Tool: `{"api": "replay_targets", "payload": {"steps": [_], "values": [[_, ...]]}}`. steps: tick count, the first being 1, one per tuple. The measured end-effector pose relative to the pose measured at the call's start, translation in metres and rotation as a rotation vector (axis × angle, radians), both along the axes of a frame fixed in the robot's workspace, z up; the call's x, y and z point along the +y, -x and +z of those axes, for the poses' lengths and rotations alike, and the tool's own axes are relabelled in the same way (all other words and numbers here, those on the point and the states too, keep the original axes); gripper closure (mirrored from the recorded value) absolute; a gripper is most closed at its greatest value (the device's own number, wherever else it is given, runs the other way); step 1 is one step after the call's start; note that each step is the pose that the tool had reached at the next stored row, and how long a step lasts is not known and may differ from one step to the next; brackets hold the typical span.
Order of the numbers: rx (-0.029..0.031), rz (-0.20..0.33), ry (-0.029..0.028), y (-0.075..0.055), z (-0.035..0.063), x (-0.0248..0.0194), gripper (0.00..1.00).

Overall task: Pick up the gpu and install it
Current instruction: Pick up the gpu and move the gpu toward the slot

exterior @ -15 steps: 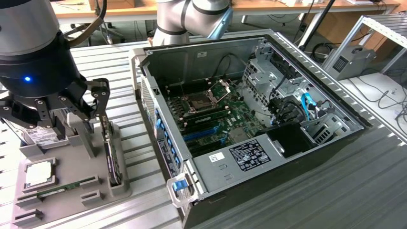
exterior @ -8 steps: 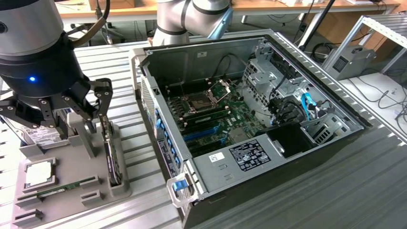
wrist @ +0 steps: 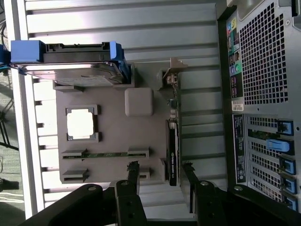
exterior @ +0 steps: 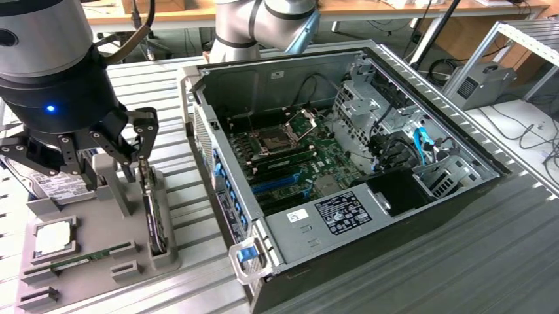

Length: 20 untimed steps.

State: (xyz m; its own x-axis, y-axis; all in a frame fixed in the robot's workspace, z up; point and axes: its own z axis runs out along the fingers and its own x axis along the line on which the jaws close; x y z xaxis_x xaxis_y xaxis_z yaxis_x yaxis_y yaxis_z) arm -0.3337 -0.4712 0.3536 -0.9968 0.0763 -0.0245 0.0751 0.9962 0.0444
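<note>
1. The slatted table (exterior: 454, 261) carries the open computer case (exterior: 229, 98) on the exterior view's right and the grey tray (exterior: 88, 278) on its left. I see a narrow strip of bare slats between the two.
2. The gpu (exterior: 156, 219) (wrist: 172, 150) stands on edge in the slot along the tray side nearest the case. It is a slim dark card with a green board edge.
3. The gripper (exterior: 101, 160) (wrist: 160, 167) hangs above the tray, released. In the wrist view its spread fingers (wrist: 133, 172) flank one end of the card without touching it.
4. Also seated in the tray: hard drive (wrist: 70, 68), processor (wrist: 81, 125), memory stick (wrist: 106, 154).
</note>
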Motion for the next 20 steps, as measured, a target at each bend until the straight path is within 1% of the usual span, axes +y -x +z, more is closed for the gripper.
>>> {"api": "replay_targets", "payload": {"steps": [7, 20], "values": [[-0.0001, 0.0, -0.0001, -0.0027, -0.0009, 0.0, 0.52], [0.0002, 0.0, 0.0001, -0.004, -0.0028, 0.0, 0.52]]}}
